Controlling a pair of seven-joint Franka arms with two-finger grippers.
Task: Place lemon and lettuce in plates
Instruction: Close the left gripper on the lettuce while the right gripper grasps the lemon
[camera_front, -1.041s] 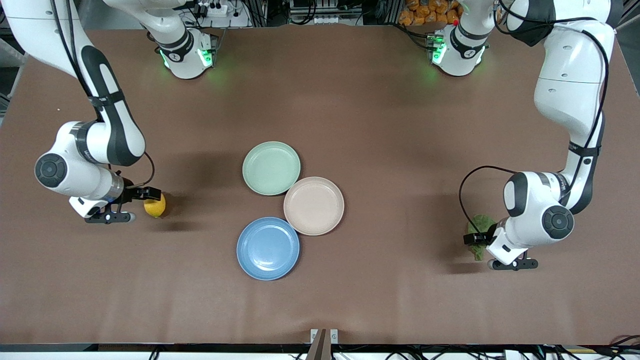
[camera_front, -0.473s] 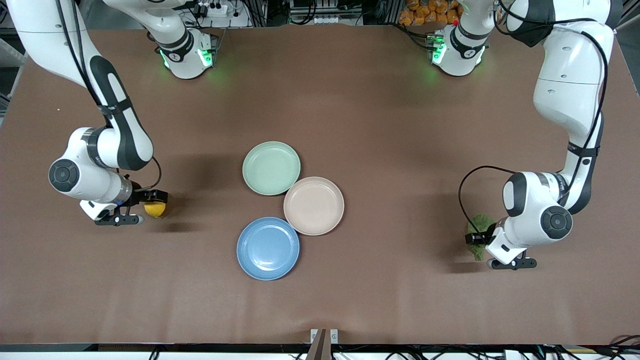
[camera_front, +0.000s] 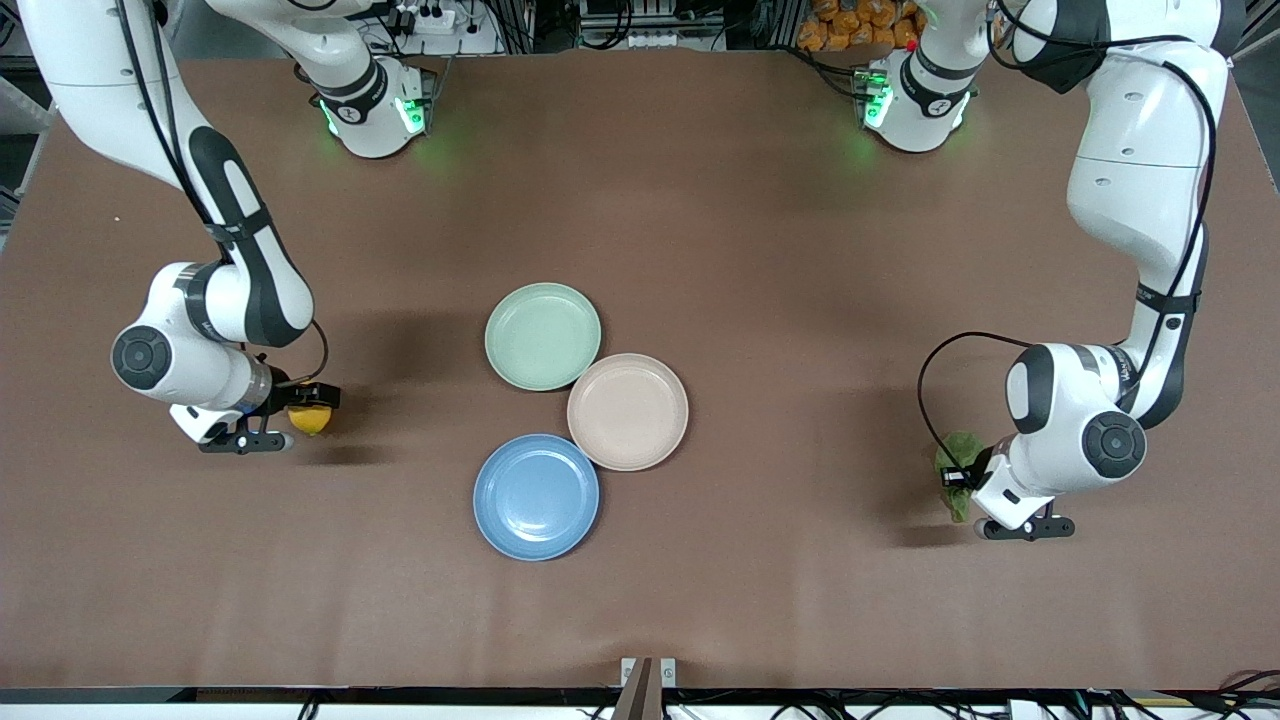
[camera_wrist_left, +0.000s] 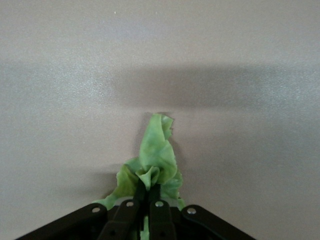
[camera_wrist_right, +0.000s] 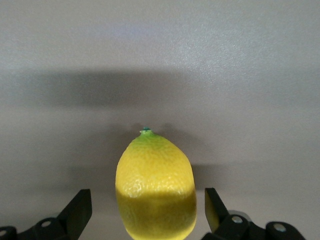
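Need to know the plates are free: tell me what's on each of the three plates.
Nothing on the blue plate, the beige-pink plate or the mint-green plate; all three show bare. No part of them is covered.

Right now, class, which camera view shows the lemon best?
The right wrist view: the lemon fills it, between the open right pincer. The front view shows a small, part-hidden lemon; the left wrist view shows none.

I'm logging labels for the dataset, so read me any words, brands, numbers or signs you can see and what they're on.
None can be read.
Left arm's wrist: a small dark marking, too small to read.
Right arm's wrist: the same, too small.
Lemon, lettuce, three plates: no text.
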